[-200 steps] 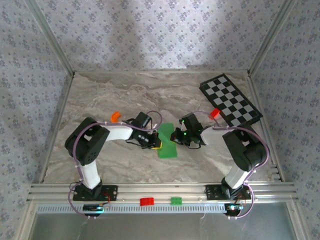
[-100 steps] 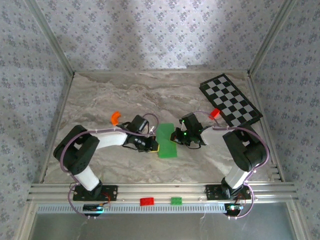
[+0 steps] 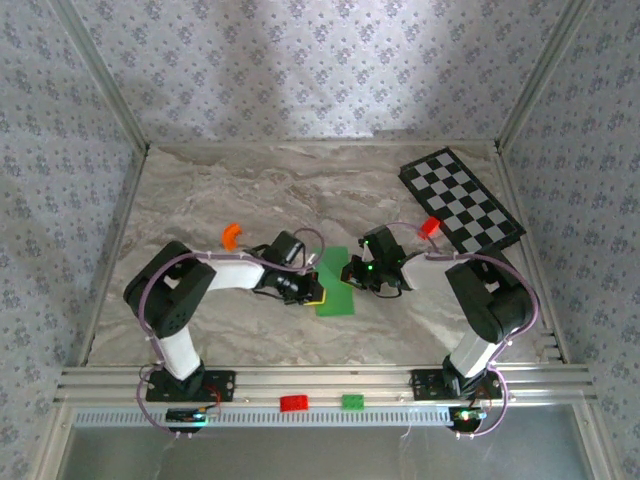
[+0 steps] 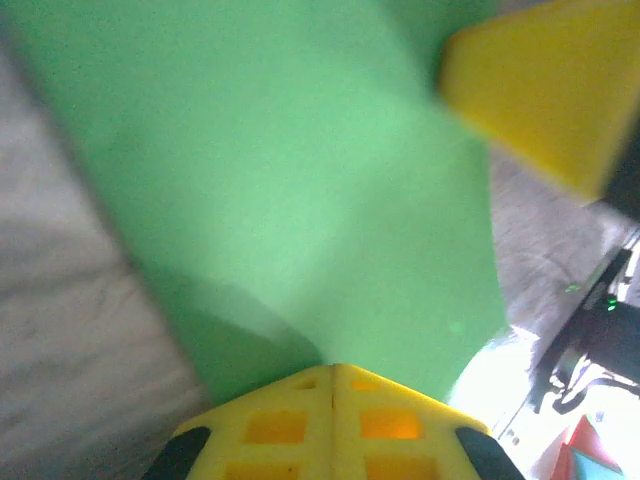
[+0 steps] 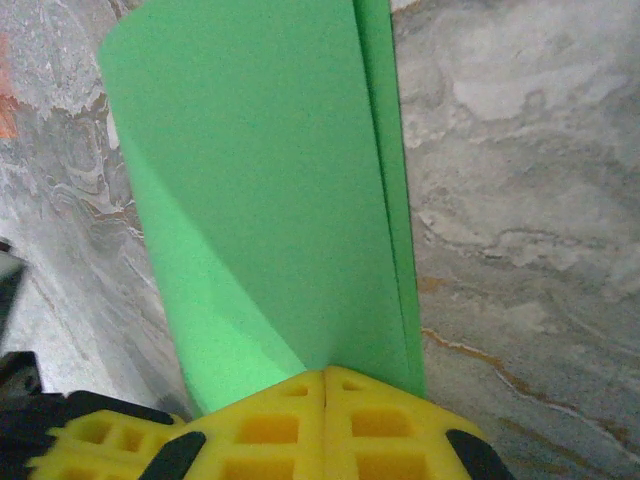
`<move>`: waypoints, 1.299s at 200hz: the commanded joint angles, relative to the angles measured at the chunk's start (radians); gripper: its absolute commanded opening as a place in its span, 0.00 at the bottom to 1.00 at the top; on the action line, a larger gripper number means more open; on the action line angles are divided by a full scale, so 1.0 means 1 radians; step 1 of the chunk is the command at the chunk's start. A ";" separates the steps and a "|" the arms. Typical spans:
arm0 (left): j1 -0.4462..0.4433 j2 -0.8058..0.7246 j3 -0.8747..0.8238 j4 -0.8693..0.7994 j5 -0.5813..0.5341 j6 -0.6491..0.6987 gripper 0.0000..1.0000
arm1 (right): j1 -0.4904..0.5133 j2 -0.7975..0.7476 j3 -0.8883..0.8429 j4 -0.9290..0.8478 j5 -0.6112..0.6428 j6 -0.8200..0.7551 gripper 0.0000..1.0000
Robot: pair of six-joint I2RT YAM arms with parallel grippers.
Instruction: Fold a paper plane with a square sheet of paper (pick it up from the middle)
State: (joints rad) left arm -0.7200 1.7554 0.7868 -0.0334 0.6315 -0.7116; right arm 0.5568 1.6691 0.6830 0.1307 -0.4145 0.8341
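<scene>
right wrist: green paper (image 5: 270,180) pinched in right gripper (image 5: 325,380).

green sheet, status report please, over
Both shut on the square sheet of paper: left gripper one side, right gripper the other. Sheet doubled over, not yet a plane. Orange piece, red brick lie apart.
</scene>
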 commanded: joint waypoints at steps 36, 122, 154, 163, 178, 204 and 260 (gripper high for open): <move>-0.022 -0.063 -0.126 -0.109 -0.070 0.082 0.01 | -0.010 0.037 -0.049 -0.142 0.121 -0.011 0.00; -0.055 -0.231 -0.104 0.067 -0.147 -0.116 0.03 | -0.012 0.034 -0.048 -0.146 0.123 -0.010 0.00; -0.057 -0.160 -0.042 0.138 -0.100 -0.136 0.03 | -0.010 0.034 -0.048 -0.141 0.122 -0.005 0.00; -0.056 -0.135 -0.033 0.153 -0.077 -0.132 0.03 | -0.010 0.034 -0.046 -0.140 0.120 -0.006 0.00; -0.057 -0.103 -0.022 0.129 -0.067 -0.108 0.03 | -0.010 0.033 -0.042 -0.145 0.121 -0.006 0.00; -0.061 -0.065 -0.044 0.076 -0.046 -0.051 0.03 | -0.010 0.035 -0.043 -0.147 0.120 -0.007 0.00; -0.084 -0.100 -0.123 -0.044 -0.049 0.058 0.03 | -0.015 0.037 -0.034 -0.161 0.118 -0.009 0.00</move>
State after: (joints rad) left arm -0.7757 1.6794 0.6888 0.0586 0.5716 -0.7383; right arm 0.5568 1.6688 0.6807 0.1310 -0.4152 0.8341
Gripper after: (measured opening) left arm 0.053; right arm 0.064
